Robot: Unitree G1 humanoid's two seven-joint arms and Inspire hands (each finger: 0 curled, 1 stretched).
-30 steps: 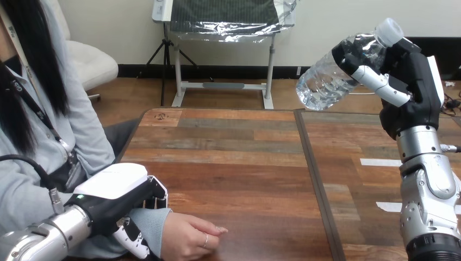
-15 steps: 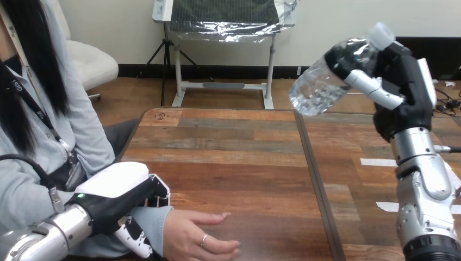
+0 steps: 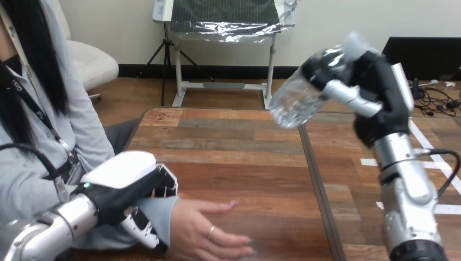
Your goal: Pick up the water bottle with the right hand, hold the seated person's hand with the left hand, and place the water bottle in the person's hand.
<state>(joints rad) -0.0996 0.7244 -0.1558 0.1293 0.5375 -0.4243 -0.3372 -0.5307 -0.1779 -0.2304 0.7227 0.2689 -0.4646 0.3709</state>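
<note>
Tilted in the curled fingers of the right hand [image 3: 380, 81], the clear plastic water bottle [image 3: 293, 100] could slip or meet knuckles, since the person's hand [image 3: 209, 236], its sleeved wrist [image 3: 156, 215] wrapped by the left hand [image 3: 125, 187], seems open, thumb up, just above the wooden surface [image 3: 244, 163], well apart from the right hand.

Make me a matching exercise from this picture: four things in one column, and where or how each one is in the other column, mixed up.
1. clear plastic water bottle
2. robot's right hand
3. robot's left hand
4. person's hand

A. fingers stretched out, low over the brown wooden table
B. tilted in the air
C. curled round the person's sleeved wrist
D. wrapped round the bottle

Pairs: 1-B, 2-D, 3-C, 4-A.
</note>
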